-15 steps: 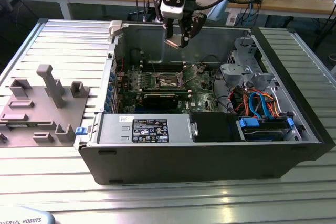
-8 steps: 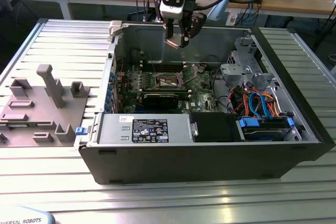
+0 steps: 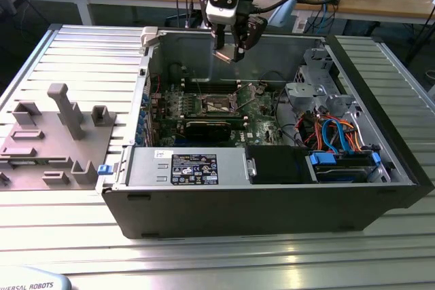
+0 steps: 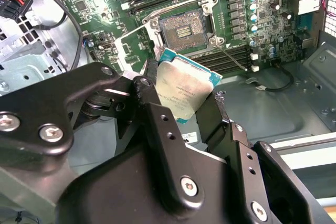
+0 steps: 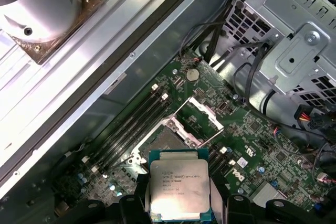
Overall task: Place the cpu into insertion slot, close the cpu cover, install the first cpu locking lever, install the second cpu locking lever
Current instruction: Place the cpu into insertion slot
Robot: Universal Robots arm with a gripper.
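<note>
One cpu (image 4: 184,90), print on lid, clamped in tool (image 3: 230,53), above uncovered insertion slot (image 4: 182,29).

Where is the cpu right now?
In both wrist views the cpu sits between the gripper's jaws, in the air above the green board, near the open insertion slot but not in it.

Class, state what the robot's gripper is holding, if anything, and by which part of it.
The gripper holds the cpu by two opposite side edges, one finger against each. The cpu is not yet in the insertion slot.
</note>
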